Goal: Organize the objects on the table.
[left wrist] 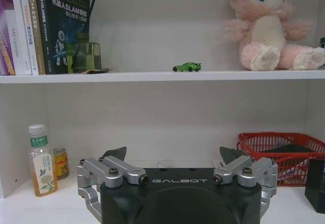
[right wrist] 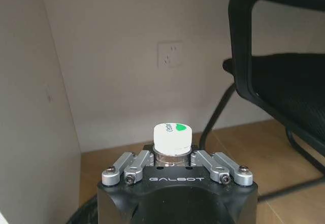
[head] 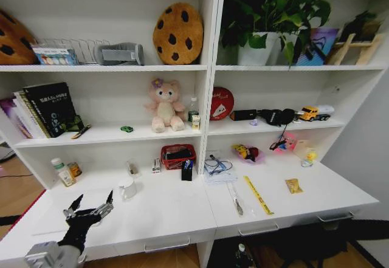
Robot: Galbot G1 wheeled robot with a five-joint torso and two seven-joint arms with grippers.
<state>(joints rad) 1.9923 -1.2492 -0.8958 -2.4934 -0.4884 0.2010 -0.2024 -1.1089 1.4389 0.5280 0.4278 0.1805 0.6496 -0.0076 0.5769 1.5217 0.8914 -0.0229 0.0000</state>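
Two tools: left tool [head: 91, 208] open over table [head: 170, 213] near mug [head: 127, 188]; right tool [right wrist: 172, 159] clamps bottle [right wrist: 172, 138].

"GALBOT" printed in pale letters on black body of left gripper [left wrist: 175, 159]. Same "GALBOT" on body of right gripper [right wrist: 173, 156]. Dark book [left wrist: 66, 26] spine on shelf: Chinese characters plus "SLAM". Tan book [left wrist: 29, 26] spine beside it: begins "C++", remainder unreadable. Bottle labels illegible.
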